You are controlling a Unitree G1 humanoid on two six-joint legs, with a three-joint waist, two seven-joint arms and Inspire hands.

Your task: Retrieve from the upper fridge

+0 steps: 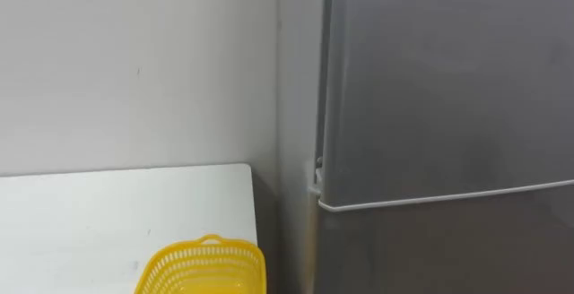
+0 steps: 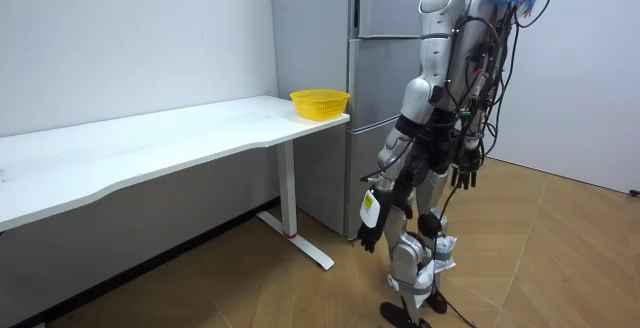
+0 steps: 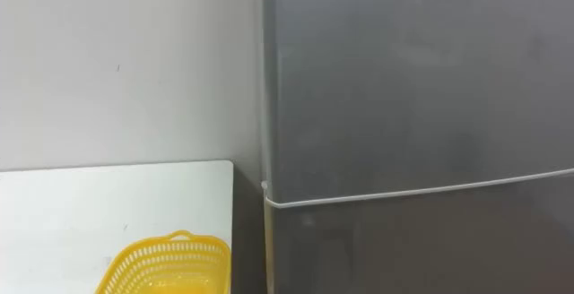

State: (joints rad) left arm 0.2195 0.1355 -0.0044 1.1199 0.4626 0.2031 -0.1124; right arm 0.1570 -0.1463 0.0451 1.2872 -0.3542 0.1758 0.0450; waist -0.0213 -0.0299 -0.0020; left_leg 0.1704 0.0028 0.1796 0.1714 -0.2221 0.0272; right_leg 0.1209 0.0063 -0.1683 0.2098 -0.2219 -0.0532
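Note:
A tall grey fridge (image 1: pixel 448 79) stands right before me with all three doors closed. A pale seam (image 1: pixel 430 197) divides the upper door (image 3: pixel 421 70) from the one below. In the room view I stand facing the fridge (image 2: pixel 385 88) at arm's length. My left hand (image 2: pixel 368 236) hangs low by my thigh with its fingers relaxed and nothing in it. My right hand (image 2: pixel 463 175) hangs at my other side, also loose and holding nothing.
A white table (image 1: pixel 108 213) stands along the wall left of the fridge, its end close to the fridge's side. A yellow mesh basket (image 1: pixel 204 265) sits on that end (image 2: pixel 319 102). Wooden floor (image 2: pixel 540 258) lies open behind me.

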